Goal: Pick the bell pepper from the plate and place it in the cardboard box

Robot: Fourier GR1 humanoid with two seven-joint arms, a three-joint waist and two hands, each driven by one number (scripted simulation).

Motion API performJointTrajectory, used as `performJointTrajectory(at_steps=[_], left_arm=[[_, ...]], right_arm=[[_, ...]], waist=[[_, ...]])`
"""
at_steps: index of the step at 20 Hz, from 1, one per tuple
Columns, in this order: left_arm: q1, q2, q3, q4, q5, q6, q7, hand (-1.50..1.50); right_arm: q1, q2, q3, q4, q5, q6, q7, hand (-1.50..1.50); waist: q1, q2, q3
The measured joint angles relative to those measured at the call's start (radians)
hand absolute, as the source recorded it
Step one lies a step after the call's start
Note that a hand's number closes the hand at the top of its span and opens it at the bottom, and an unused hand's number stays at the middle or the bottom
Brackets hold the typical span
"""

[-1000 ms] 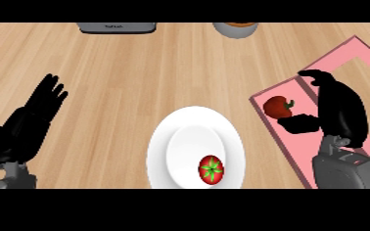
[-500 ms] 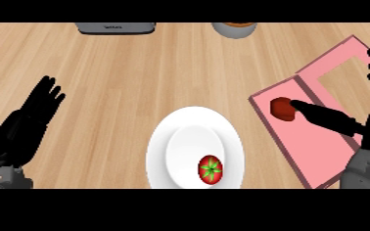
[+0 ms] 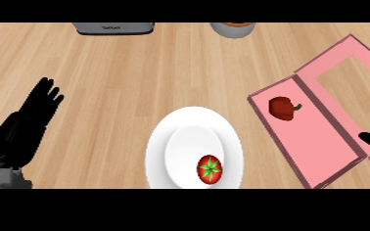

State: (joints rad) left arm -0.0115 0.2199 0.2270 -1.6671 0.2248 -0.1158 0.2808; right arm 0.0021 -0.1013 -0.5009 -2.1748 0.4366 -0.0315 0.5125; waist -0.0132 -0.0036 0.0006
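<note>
Red bell pepper [image 3: 283,107] lying inside pink cardboard box [image 3: 329,151], right of white plate [image 3: 162,147] bearing a tomato [image 3: 209,168]. Left hand [image 3: 29,122] resting, fingers spread. Right hand [image 3: 365,137] barely visible; state unclear.

A pale wood-grain counter [image 3: 145,68] carries a smooth, glossy white plate [image 3: 162,142] and a matt pink box [image 3: 318,147].
</note>
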Motion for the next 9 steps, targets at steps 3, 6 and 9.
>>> performJointTrajectory(at_steps=[3,6,9], left_arm=[[-0.002,-0.015,-0.013,-0.003,-0.011,0.008,0.003,0.00],[-0.014,-0.019,-0.018,-0.008,-0.020,0.016,0.017,0.00],[0.001,-0.013,-0.007,-0.018,-0.014,0.001,0.011,0.00]], right_arm=[[0.064,-0.036,-0.088,0.003,-0.128,0.052,-0.059,-1.50],[0.121,-0.046,-0.155,-0.004,-0.225,0.094,-0.114,-1.50],[0.159,-0.071,-0.221,0.011,-0.297,0.134,-0.150,-1.50]], waist=[[0.001,0.000,0.000],[0.003,0.001,0.000],[0.006,0.001,0.000]])
